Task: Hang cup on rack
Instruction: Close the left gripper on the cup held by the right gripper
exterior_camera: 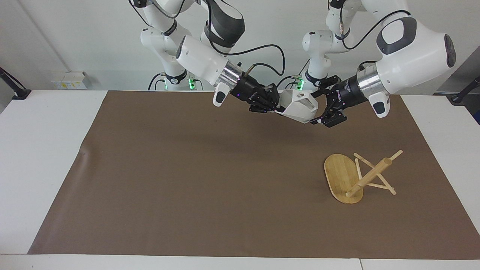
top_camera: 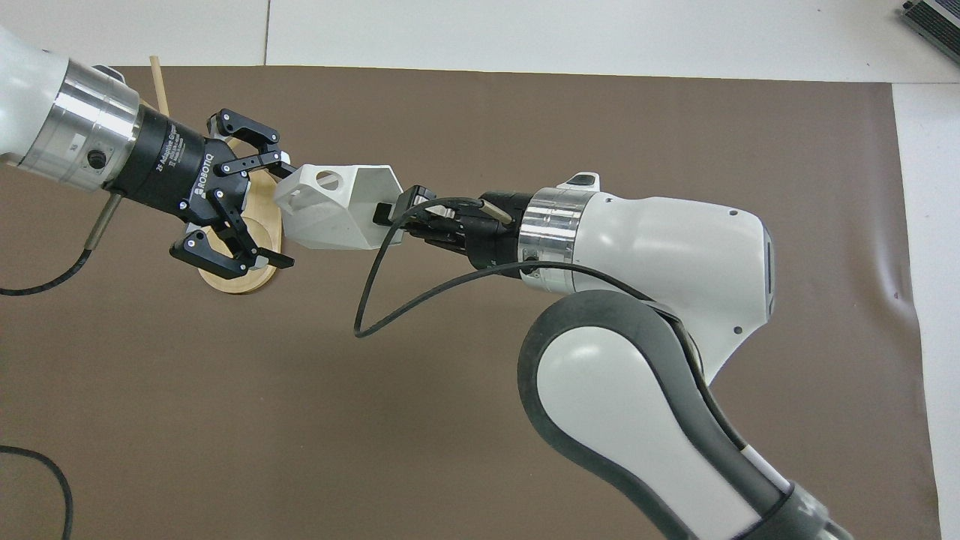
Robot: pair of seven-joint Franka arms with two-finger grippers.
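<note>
Handover stood unfinished: right gripper (exterior_camera: 276, 106) fingers clamped the small matte white faceted cup (exterior_camera: 299, 105), left gripper (exterior_camera: 323, 107) fingers spread around its base; light bamboo mug rack (exterior_camera: 356, 176) waited bare, hanging undone.

A brown mat (exterior_camera: 210, 180) covers most of the white worktop (exterior_camera: 41, 150), with a small crease at its edge toward the right arm's end. A pale socket box (exterior_camera: 69, 80) sits on the wall, above the worktop's edge nearest the robots.
</note>
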